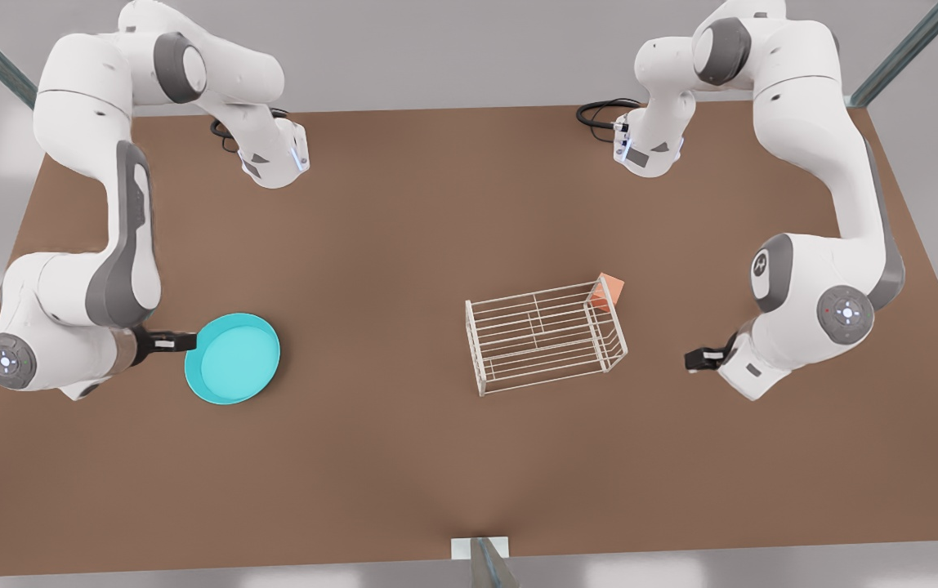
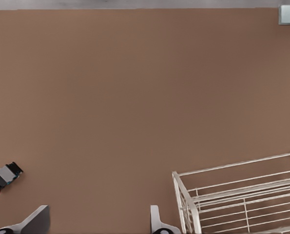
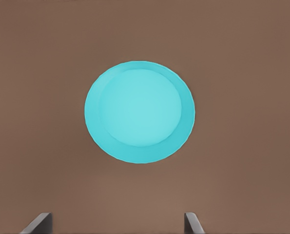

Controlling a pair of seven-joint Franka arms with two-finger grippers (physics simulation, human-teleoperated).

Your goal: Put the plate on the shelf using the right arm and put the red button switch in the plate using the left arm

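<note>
The right gripper (image 1: 179, 341) hangs just beside the plate's rim, at the front view's left, its two fingers (image 3: 39, 223) spread wide with nothing between them. The left gripper (image 1: 696, 359) hovers at the front view's right, well apart from the shelf, its fingers (image 2: 35, 222) also spread and empty.

The plate (image 3: 139, 111) lies flat on the table (image 1: 404, 482), well apart from the shelf (image 1: 544, 335). It looks stiff, light and smooth, likely slippery; the raised rim is the only place to pinch, so a grip across the edge nearest the fingers seems best. The red button switch (image 2: 3, 177) lies on its side on the table near the left gripper; it is tiny and hard, best pinched across its dark body.

Count: one plate, one shelf, one switch, one orange block (image 1: 608, 291) touching the shelf's far corner, two arms.
</note>
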